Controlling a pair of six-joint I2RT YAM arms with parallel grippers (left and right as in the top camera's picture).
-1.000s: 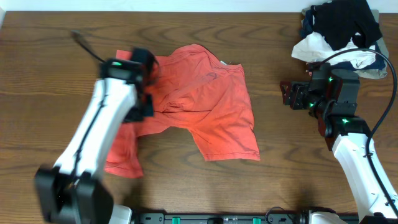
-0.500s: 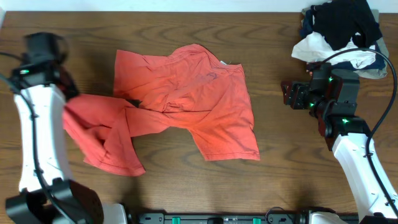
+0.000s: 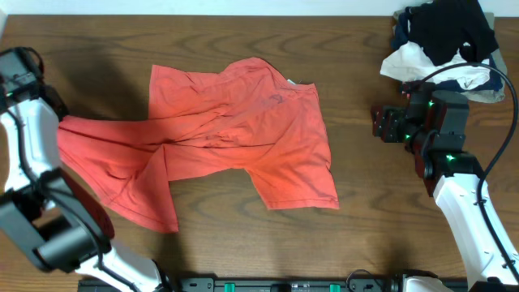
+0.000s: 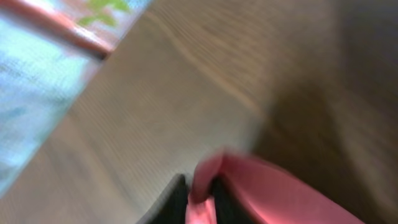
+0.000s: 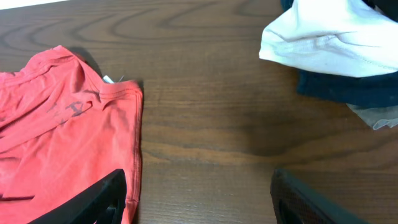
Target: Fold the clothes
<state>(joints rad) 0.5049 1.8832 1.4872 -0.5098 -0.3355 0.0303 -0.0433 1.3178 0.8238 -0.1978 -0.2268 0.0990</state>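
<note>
The right fingers (image 5: 102,196) stand wide apart over bare table (image 5: 205,124), and the wood straight ahead of them is free. Ahead to their left the T-shirt (image 5: 62,137) borders that lane with its straight edge. Ahead to their right the heap of garments (image 5: 336,43) closes it. The left fingers (image 4: 171,202) have a fold of the T-shirt filling the gap between them. Beyond their tips lies open table up to its edge, though that view is blurred.
</note>
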